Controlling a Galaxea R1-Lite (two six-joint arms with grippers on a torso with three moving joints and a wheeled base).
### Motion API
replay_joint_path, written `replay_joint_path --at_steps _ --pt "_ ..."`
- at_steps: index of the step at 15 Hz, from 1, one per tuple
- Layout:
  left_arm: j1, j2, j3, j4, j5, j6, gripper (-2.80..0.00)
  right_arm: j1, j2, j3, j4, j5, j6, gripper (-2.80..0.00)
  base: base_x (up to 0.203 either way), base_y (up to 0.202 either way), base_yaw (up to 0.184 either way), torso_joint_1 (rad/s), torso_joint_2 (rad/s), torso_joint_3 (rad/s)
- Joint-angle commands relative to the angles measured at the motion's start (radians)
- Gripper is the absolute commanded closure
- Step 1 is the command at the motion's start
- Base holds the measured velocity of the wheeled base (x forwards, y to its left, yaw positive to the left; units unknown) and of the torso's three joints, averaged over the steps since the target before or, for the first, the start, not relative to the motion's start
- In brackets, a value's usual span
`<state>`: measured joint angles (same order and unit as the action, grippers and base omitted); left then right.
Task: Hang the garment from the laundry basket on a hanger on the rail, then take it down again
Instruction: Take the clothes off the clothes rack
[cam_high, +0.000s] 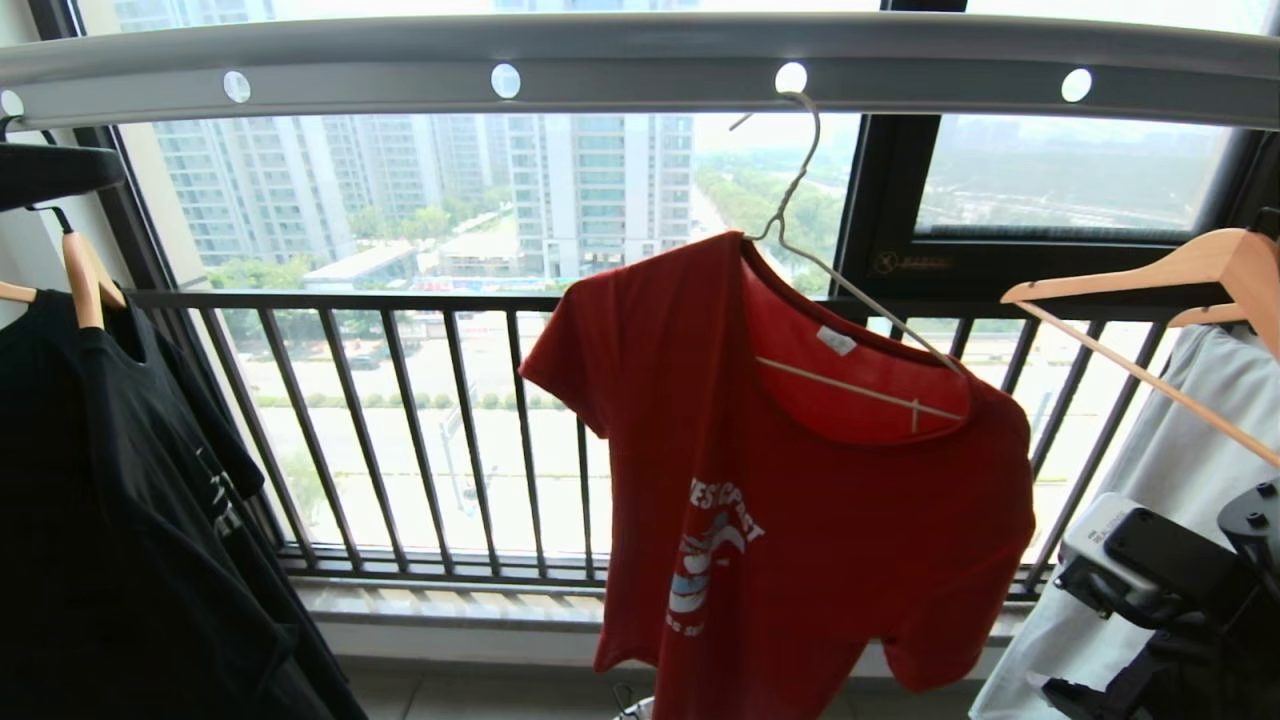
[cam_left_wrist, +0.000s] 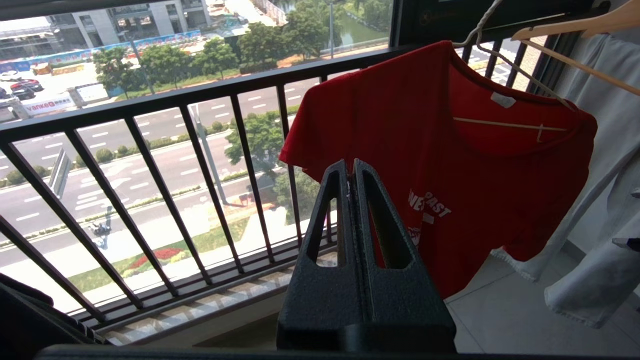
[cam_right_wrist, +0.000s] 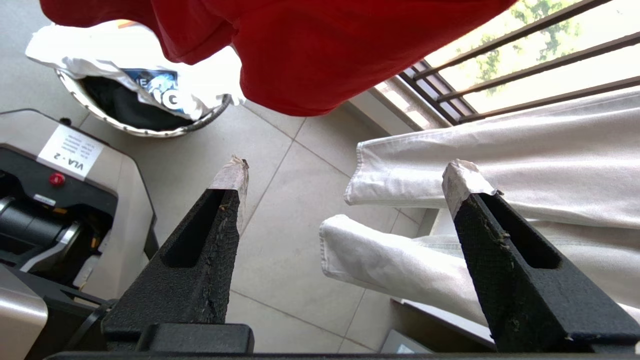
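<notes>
The red garment hangs tilted on the thin cream hanger, whose hook sits in a round hole of the grey rail. In the left wrist view my left gripper is shut with nothing in it, in front of the garment and apart from it. My right gripper stands open and empty below the garment's hem, pointing at the floor. The laundry basket stands on the tiles under the garment, with white and dark cloth in it. The right arm shows low at the right of the head view.
A black T-shirt hangs on a wooden hanger at the left. At the right a pale garment hangs on another wooden hanger, its trouser legs close to my right fingers. The dark railing runs behind. My base is beside the basket.
</notes>
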<state>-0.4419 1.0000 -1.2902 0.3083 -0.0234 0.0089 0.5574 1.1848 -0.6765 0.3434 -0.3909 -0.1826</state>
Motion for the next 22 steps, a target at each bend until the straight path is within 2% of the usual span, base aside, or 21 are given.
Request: replay_joint_path --at_steps 1,5,6,7,11,14,15,18,20,22 --pt "0.0 0.002 0.0 0.002 0.0 0.0 0.0 0.001 -0.09 -0.034 -0.001 0.013 -0.008 -2.8 0.0 0.0 0.0 0.0 0.0 0.0" --pt "-0.001 0.002 0.005 0.002 0.0 0.001 0.0 -0.001 -0.1 -0.097 -0.006 0.052 -0.005 -2.8 0.0 0.0 0.0 0.0 0.0 0.0" --pt "0.0 0.002 0.005 0.002 0.0 0.002 0.0 0.001 -0.1 -0.103 -0.006 0.053 -0.005 -2.03 0.0 0.0 0.0 0.0 0.0 0.0" --pt "-0.001 0.002 0.006 0.002 0.0 0.003 0.0 0.0 -0.1 -0.107 -0.007 0.052 -0.005 0.0 0.0 0.0 0.0 0.0 0.0 0.0" --pt "-0.001 0.003 0.019 0.0 -0.001 0.022 0.0 -0.001 -0.096 -0.143 -0.007 0.052 -0.005 0.0 0.0 0.0 0.0 0.0 0.0 0.0" --pt "-0.003 0.012 0.017 0.0 -0.004 0.022 0.0 -0.001 -0.086 -0.229 -0.008 0.054 -0.005 0.0 0.0 0.0 0.0 0.0 0.0 0.0" --pt "-0.005 0.015 0.017 0.0 -0.026 0.021 0.0 -0.001 -0.079 -0.265 -0.008 0.059 -0.007 0.0 0.0 0.0 0.0 0.0 0.0 0.0" --pt "-0.007 0.025 0.022 0.005 -0.168 0.013 0.0 0.0 -0.023 -0.395 -0.003 0.07 -0.043 0.0 0.0 0.0 0.0 0.0 0.0 0.0" --pt "-0.008 0.053 0.024 0.006 -0.175 0.014 0.0 0.002 0.004 -0.481 -0.003 0.093 -0.084 0.0 0.0 0.0 0.0 0.0 0.0 0.0" --pt "-0.008 0.076 0.028 0.005 -0.177 0.014 0.0 0.005 0.039 -0.544 -0.006 0.15 -0.109 0.0 0.0 0.0 0.0 0.0 0.0 0.0"
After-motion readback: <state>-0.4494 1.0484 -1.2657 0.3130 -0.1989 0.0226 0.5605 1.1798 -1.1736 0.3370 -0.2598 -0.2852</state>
